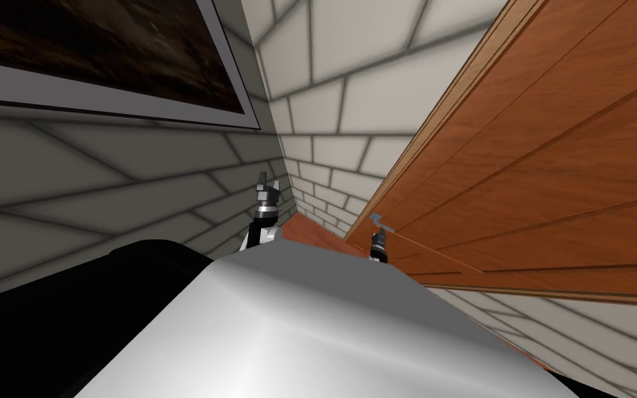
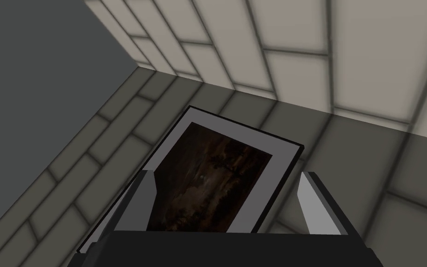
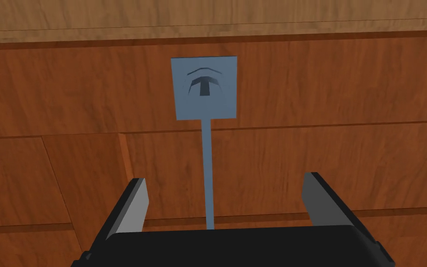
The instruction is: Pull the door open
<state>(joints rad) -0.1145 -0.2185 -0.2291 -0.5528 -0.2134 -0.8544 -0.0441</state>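
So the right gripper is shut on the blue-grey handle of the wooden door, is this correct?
Not quite: the right gripper is open, not shut. The right wrist view shows its fingers standing apart on either side of the blue-grey handle, neither pressing it. The handle is on the wooden door, as you say.

Reddish-brown floor (image 1: 312,233) shows as a narrow strip; brick wall (image 1: 352,103) beside it, wooden door (image 1: 552,173) opposite.

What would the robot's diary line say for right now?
right hand: open, handle between fingers, ungripped | left hand: open, holding nothing | door: brown wood
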